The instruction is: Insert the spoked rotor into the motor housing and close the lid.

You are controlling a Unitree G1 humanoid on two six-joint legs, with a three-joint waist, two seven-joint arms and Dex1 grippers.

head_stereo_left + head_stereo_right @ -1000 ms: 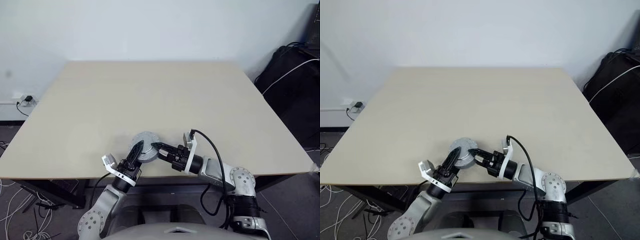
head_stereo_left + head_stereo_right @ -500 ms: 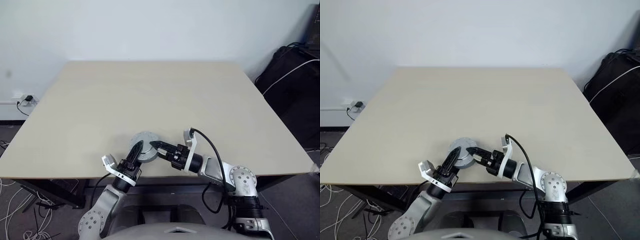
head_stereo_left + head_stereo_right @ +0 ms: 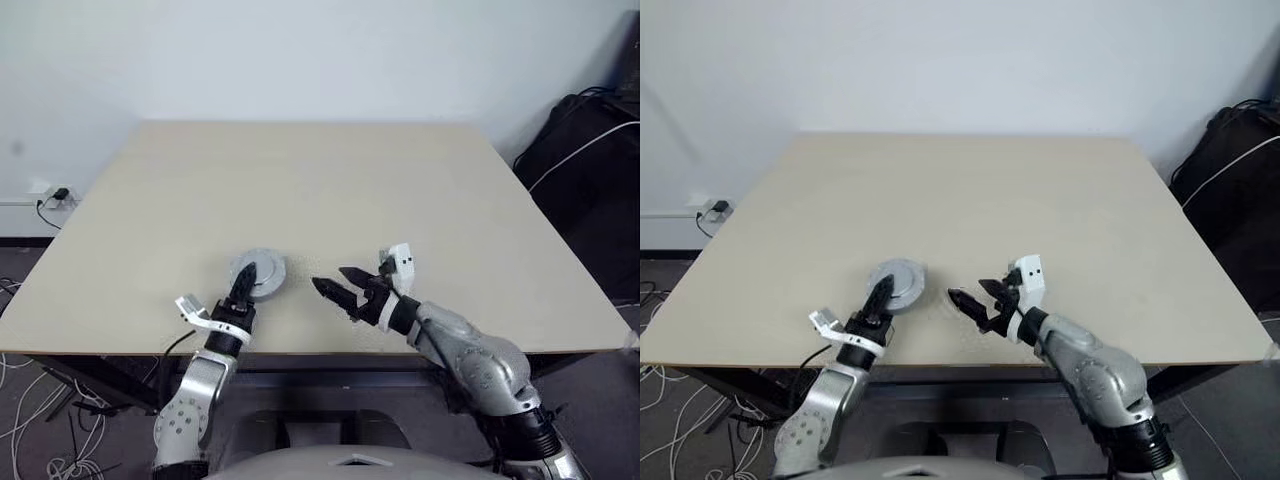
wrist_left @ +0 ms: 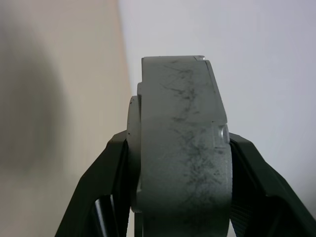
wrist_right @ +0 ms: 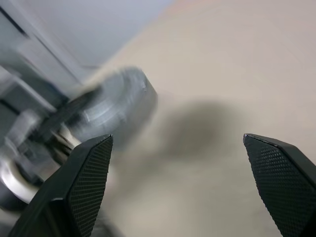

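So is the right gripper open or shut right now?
Open. The right gripper has its two black fingers spread wide with nothing between them, away from the grey disc that the left gripper clamps.

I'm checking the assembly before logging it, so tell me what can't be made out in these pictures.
- Spoked rotor and copper windings: not visible; the closed silver-grey disc in the left gripper would hide its inside.
- Disc's faces: left wrist view gives its rim edge-on, fingers covering both sides.
- Right wrist view: disc motion-blurred in the background, beyond one of the open right gripper's fingers.
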